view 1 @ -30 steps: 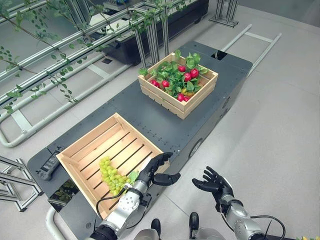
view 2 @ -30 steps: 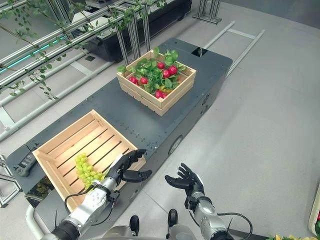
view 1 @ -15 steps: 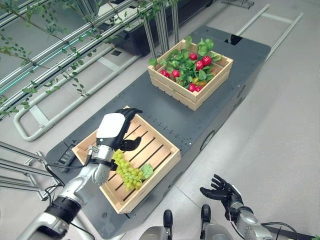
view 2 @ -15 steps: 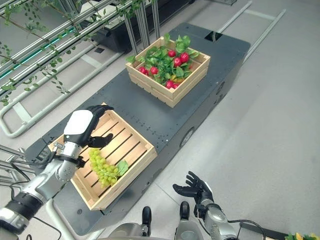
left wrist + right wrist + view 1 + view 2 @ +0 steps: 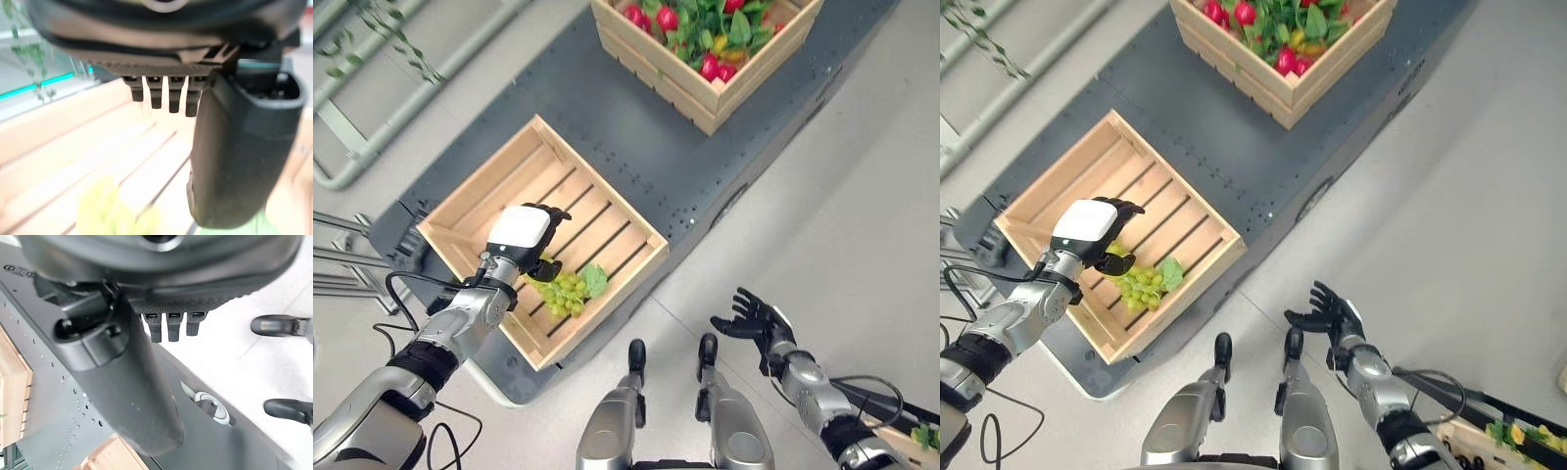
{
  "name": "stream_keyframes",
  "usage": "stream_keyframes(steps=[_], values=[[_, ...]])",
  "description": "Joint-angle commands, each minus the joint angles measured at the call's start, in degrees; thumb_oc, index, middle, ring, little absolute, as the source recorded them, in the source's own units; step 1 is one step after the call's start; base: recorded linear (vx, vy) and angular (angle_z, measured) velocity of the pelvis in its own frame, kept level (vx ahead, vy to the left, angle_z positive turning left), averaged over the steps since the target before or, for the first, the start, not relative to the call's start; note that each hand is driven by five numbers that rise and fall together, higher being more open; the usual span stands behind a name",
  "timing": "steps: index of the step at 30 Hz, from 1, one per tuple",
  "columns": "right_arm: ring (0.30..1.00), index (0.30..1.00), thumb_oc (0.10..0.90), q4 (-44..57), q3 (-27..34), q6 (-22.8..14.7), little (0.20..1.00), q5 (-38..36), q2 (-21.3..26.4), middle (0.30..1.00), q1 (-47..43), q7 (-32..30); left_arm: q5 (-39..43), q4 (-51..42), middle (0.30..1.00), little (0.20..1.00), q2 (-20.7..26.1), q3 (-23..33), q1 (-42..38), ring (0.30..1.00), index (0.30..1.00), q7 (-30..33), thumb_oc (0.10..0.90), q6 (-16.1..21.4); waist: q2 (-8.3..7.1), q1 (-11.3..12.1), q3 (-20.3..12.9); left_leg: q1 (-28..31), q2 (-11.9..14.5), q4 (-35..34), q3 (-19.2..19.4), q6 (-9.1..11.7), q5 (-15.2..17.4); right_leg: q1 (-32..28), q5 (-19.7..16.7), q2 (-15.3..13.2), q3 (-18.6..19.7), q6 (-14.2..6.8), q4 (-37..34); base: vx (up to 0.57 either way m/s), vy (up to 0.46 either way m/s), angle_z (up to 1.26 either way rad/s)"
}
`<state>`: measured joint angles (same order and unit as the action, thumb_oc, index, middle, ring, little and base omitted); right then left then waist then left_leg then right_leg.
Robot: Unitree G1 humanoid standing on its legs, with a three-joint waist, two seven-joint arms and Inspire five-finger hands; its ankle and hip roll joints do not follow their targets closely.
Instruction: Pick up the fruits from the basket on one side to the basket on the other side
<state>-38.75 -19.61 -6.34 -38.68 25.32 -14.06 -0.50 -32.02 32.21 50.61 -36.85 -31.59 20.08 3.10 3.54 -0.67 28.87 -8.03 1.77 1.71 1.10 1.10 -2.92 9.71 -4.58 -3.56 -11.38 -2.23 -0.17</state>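
A bunch of green grapes [image 5: 562,290] with a leaf lies on the slats of the near wooden crate [image 5: 478,182]. My left hand [image 5: 521,233], its back covered in white, hovers just over the grapes with relaxed fingers [image 5: 169,96] and holds nothing. In the left wrist view the grapes [image 5: 104,209] show as a blur beyond the thumb. The far crate [image 5: 658,72] holds red fruits [image 5: 710,67] among green leaves. Low at the right, over the floor, my right hand [image 5: 756,320] is open with fingers spread and empty.
Both crates stand on a long dark platform [image 5: 607,127] with floor to its right. Metal rails with leafy vines [image 5: 357,132] run along the far left. A low box with greenery [image 5: 1498,433] sits on the floor at the bottom right.
The camera has tilted down. My left hand moved from the crate's near edge and now hangs lower, close over the grapes. The grapes stay in the crate. The right hand stays open.
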Motion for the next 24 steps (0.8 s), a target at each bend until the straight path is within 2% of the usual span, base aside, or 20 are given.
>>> stream_keyframes(steps=[1,4,9,18,24], values=[[0.9,0.9,0.8,3.31,-0.3,-4.11,0.9,-0.95,1.27,0.9,0.88,3.12,-3.78,1.26,0.9,0.9,5.58,2.61,-6.06,0.9,0.9,0.58,0.8,0.23,-1.97,0.15,-1.51,-8.61,-1.61,10.47,1.3,2.18,-1.0,1.17,7.31,-1.62,-0.08,1.5,13.26,-0.09,0.023,0.07],[0.9,0.9,0.8,2.42,-0.74,-3.54,0.9,-1.01,1.42,0.9,-1.53,3.61,-7.0,4.65,0.9,0.9,6.16,-0.05,-9.93,0.9,0.9,-2.15,0.8,-0.86,-2.62,0.05,-0.1,-10.1,-1.27,11.71,2.12,1.97,-0.97,2.68,7.5,-1.23,-0.2,1.57,14.41,-0.12,0.019,0.05],[0.9,0.9,0.8,1.42,-1.7,-3.61,0.9,-1.72,1.52,0.9,-4.1,3.83,-12.01,9.37,0.9,0.9,7.66,-5.77,-16.88,0.9,0.9,-7.18,0.8,-0.65,-3.66,-0.18,0.92,-13.03,-0.76,14.8,2.81,1.59,-0.19,5.82,8.25,-1.07,-0.16,1.48,17.48,-0.07,0.007,-0.03],[0.9,0.9,0.8,0.07,-1.73,-3.84,0.9,-1.84,1.56,0.9,-5.8,4.53,-14.45,10.59,0.9,0.9,10.62,-8.97,-21.02,0.9,0.9,-13.66,0.8,1.5,-4.72,0.31,0.92,-16.35,-0.42,17.85,3.27,1.25,1.12,8.87,9.2,-0.95,-0.28,1.56,20.17,-0.01,-0.001,0.0],[0.9,0.9,0.8,-1.73,-1.63,-4.22,0.9,-2.92,0.82,0.9,-7.87,4.12,-15.32,13.1,0.9,0.9,10.52,-10.99,-24.15,0.9,0.9,-11.08,0.8,6.69,-5.73,0.78,0.92,-18.32,-0.42,19.05,3.33,1.0,1.81,11.56,9.61,-0.75,-0.34,1.47,22.05,-0.02,-0.005,0.02]])
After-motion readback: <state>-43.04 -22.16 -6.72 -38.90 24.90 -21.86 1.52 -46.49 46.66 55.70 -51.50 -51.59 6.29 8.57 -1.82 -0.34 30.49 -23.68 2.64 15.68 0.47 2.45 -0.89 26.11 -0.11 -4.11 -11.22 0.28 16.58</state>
